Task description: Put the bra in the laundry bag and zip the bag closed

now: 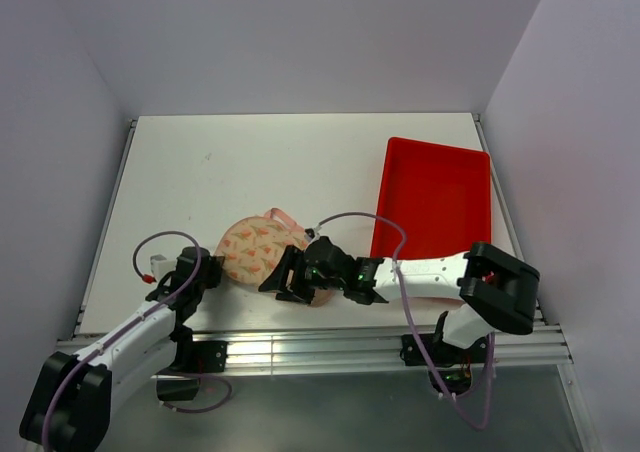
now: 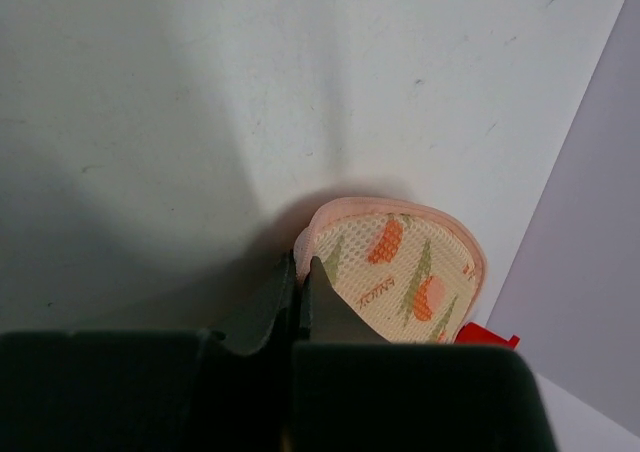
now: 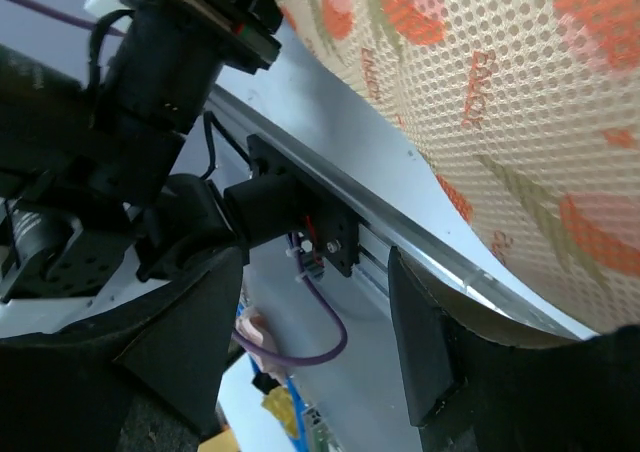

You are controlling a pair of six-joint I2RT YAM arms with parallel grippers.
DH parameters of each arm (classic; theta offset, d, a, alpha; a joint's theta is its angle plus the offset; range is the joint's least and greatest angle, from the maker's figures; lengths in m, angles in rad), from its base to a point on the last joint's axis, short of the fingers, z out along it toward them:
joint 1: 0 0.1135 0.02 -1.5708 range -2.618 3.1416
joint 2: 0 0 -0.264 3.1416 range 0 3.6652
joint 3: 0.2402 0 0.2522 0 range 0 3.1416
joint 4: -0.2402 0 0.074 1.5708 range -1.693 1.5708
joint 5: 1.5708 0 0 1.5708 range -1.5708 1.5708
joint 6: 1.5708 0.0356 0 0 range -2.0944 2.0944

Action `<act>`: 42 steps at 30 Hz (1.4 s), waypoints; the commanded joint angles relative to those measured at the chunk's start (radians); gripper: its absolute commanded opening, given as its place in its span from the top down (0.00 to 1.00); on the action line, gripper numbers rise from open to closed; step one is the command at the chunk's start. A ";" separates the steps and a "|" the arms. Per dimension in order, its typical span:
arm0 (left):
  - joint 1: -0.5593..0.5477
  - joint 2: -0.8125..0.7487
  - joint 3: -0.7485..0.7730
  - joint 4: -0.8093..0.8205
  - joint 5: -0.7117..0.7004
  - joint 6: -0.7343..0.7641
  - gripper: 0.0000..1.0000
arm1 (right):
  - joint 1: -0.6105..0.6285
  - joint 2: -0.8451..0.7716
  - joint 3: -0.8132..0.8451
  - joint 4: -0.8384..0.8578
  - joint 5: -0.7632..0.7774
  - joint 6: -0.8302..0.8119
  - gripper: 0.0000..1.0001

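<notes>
Top external view: at the table's (image 1: 200,172) near edge, we log the left gripper (image 1: 207,270) at the left rim of the laundry bag (image 1: 250,247). Its jaws are pressed together with the tips at the pink edge, and we cannot tell if fabric is pinched. The right gripper (image 1: 288,277) lies over the bag's right lobe, jaws apart, printed mesh beside one finger. Farther back on the right is the red tray (image 1: 435,197).

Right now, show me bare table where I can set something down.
Free: the white table's far half, behind the cream, orange-printed mesh laundry bag and left of the red plastic tray. Crowded: the near edge, where the left gripper and right gripper flank the bag.
</notes>
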 commanded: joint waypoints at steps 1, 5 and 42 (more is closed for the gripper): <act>-0.002 0.011 -0.004 0.047 0.027 0.011 1.00 | 0.025 0.070 0.017 0.111 0.046 0.111 0.32; -0.005 -0.013 0.002 0.021 0.010 0.042 1.00 | 0.011 0.105 0.032 0.058 0.088 0.102 0.33; -0.006 -0.067 0.253 -0.162 -0.039 0.574 0.20 | -0.196 0.461 0.673 -0.778 0.211 -0.623 0.33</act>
